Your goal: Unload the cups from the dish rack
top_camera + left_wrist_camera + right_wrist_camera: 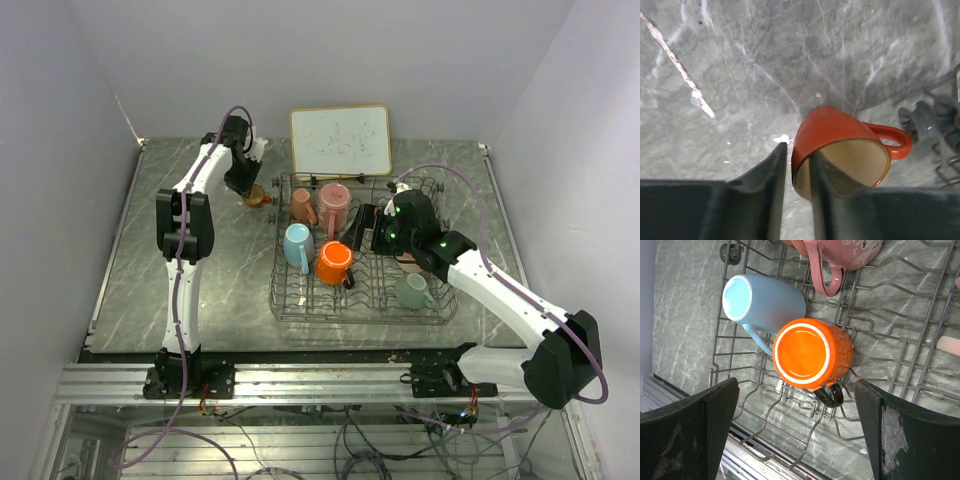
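Left claw [250, 190] [797, 152]: opening around the wall of the small orange mug [257, 196] [835, 130], letting it go. Has one finger inside the mouth and the other outside. The mug has its cream inside turned toward the wrist camera, handle out to the right of that view. Places it outside the dish rack [360, 312] [880, 340], just beside the far left corner, with the grey marbled table [140, 280] [765, 60] beneath. Cannot tell whether the mug's lower edge touches the table.

Right claw [372, 228] [797, 390]: spread wide, gripping nothing. Hangs over the middle of the rack, directly above the large orange mug [334, 262] [805, 352], fingers well apart on either side of it in the wrist view and not touching it.

Large orange mug: upside down among the tines, base up, dark handle toward the near side of the rack.

Light blue mug [297, 243] [765, 302]: upside down, just beside the orange one, touching or nearly so.

Pink mug [335, 205] [850, 250]: far row of the rack, with a smaller dusty pink mug [303, 205] just to its left.

Mint green mug [412, 291]: near right part of the rack, beside the right forearm.

White framed board [340, 140]: propped against the back wall, behind the rack.
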